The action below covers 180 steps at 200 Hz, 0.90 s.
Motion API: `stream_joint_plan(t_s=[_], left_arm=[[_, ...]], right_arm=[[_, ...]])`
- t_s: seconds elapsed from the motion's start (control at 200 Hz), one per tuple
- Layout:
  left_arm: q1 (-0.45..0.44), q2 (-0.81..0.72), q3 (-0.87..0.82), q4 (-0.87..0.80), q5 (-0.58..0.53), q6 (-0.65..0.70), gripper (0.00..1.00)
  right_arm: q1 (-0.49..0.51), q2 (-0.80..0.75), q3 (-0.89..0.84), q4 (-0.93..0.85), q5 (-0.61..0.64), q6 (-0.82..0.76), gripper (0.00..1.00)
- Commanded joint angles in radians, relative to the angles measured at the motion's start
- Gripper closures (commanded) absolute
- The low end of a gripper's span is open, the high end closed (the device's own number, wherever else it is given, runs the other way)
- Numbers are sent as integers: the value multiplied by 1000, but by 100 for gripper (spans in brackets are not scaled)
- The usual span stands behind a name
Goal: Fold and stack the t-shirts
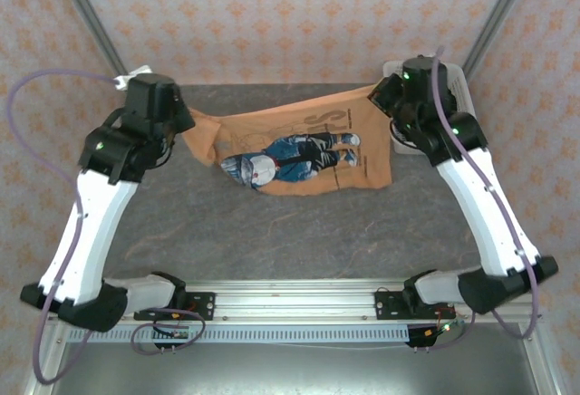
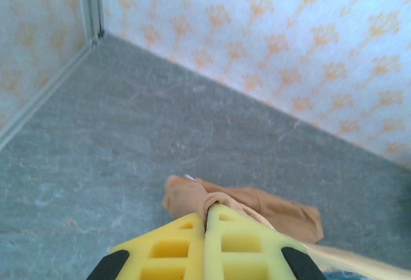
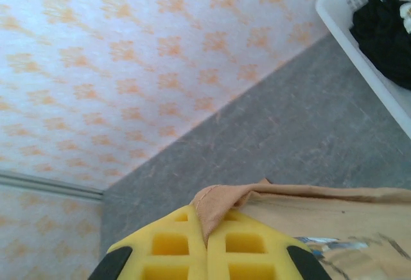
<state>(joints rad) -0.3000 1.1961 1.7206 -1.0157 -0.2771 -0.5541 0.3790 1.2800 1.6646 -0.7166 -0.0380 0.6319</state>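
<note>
A robot lab cell: patterned screen walls (image 1: 272, 14), aluminium rail (image 1: 299, 293), grey tabletop (image 1: 272, 232).

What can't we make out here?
- Top view: basket contents, hidden behind the right arm.
- Right wrist view: black shirt, cut off by the frame edge and the basket wall; how it lies is unclear.
- Top view: lettering on the tan shirt, too small and lost in folds.
- Left wrist view: left gripper shut on tan cloth; the bottom edge hides which part of the shirt.
- Right wrist view: right gripper, likewise.
</note>
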Motion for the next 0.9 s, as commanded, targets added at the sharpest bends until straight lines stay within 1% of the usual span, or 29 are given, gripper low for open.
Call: stream_joint_plan(t_s=[0.0, 0.09, 0.185, 0.27, 0.32, 0.39, 0.465, 0.59, 0.671, 0.716, 0.781, 0.836, 0.861, 0.896], left_arm=[[6, -138, -15, 81, -88, 70, 100], [6, -189, 5, 141, -78, 102, 100], [6, -148, 79, 145, -64, 112, 100], [7, -46, 160, 124, -76, 113, 100], [17, 36, 226, 95, -86, 108, 100], [66, 160, 337, 59, -49, 98, 100], [126, 300, 464, 44, 5, 104, 100], [213, 500, 679, 43, 74, 126, 100], [261, 607, 830, 39, 138, 120, 100], [281, 649, 905, 51, 176, 121, 100], [303, 681, 985, 88, 218, 129, 100], [315, 677, 1017, 145, 240, 139, 100], [317, 668, 1023, 174, 249, 147, 100], [318, 652, 1024, 213, 260, 157, 100]], right_arm=[[-2, -153, -17, 90, -44, -77, 100], [-2, -198, -3, 96, -89, -82, 100], [-2, -173, 45, 90, -119, -66, 100], [-12, -103, 93, 109, -138, -40, 100], [-27, -24, 117, 148, -174, -12, 100], [-55, 75, 146, 224, -217, 29, 100], [-82, 197, 213, 294, -249, 54, 100], [-117, 433, 442, 302, -294, 63, 100], [-136, 577, 628, 275, -323, 75, 100], [-146, 653, 764, 243, -324, 79, 100], [-157, 759, 965, 203, -324, 79, 100], [-170, 827, 1119, 183, -322, 91, 100], [-177, 847, 1160, 190, -321, 100, 100], [-189, 849, 1174, 212, -316, 118, 100]])
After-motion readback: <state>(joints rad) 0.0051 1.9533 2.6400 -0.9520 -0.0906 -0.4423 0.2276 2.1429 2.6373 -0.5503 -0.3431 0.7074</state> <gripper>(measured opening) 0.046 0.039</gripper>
